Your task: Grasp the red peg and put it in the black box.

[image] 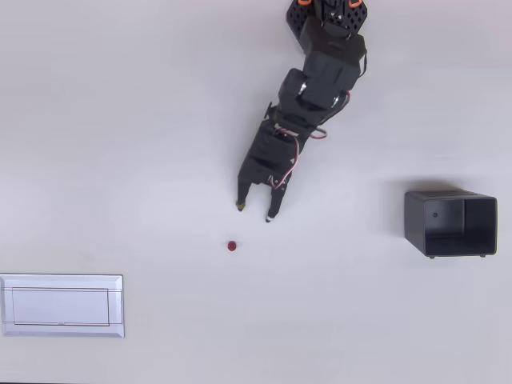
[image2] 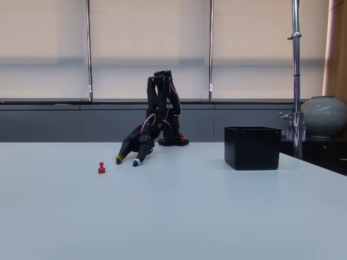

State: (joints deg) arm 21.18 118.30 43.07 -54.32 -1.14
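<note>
The red peg point(image: 232, 246) point(image2: 101, 168) stands upright on the white table, small and alone. My black gripper point(image: 255, 213) point(image2: 128, 160) hovers low over the table just beyond the peg, its two fingers spread open with nothing between them. In the overhead view the fingertips sit slightly up and right of the peg. In the fixed view they are to its right. The black box point(image: 450, 222) point(image2: 252, 147) stands open-topped far to the right, well apart from both peg and gripper.
A flat white rectangular tray point(image: 62, 306) lies at the lower left of the overhead view. The arm's base point(image2: 173, 142) sits at the table's far edge. A metal pole point(image2: 295, 76) and a grey vase point(image2: 323, 116) stand beyond the table at right.
</note>
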